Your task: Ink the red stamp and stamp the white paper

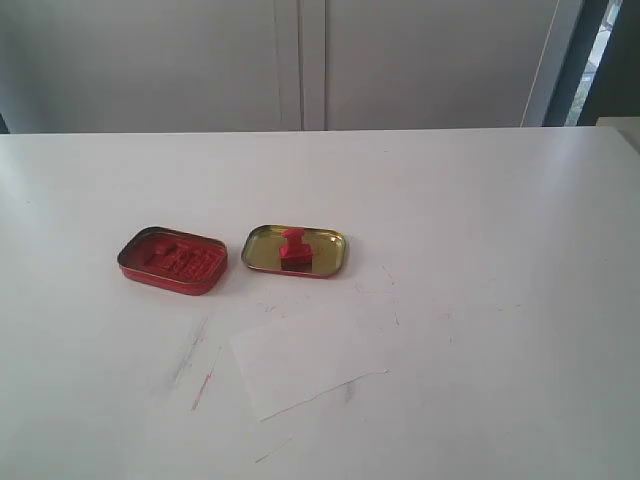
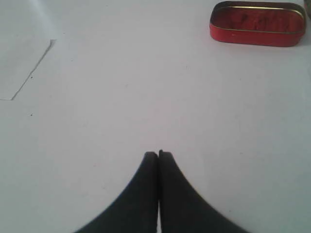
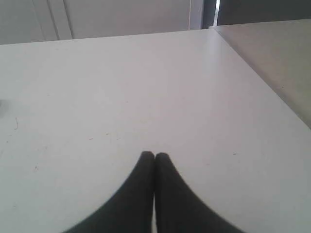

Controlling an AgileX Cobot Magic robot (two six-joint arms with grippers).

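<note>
1. Neither arm shows in the exterior view, so pose comes from the wrist views only.
2. Left gripper (image 2: 158, 154): low over the bare table (image 2: 146, 111), jaws pressed together, gripping nothing. The red ink tin (image 2: 257, 24) lies well ahead of it.
3. Right gripper (image 3: 154, 155): low over bare table, jaws closed tip to tip, empty.
4. The red stamp (image 1: 294, 248) stands upright in the gold-lined lid (image 1: 340, 240), just right of the ink tin.
5. The white paper (image 1: 305, 355) lies flat and skewed, nearer than the lid, touching neither tin.

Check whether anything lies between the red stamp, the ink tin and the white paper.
Nothing visible does. The red stamp stands in the gold-lined lid; bare table lies toward the ink tin and white paper.
</note>
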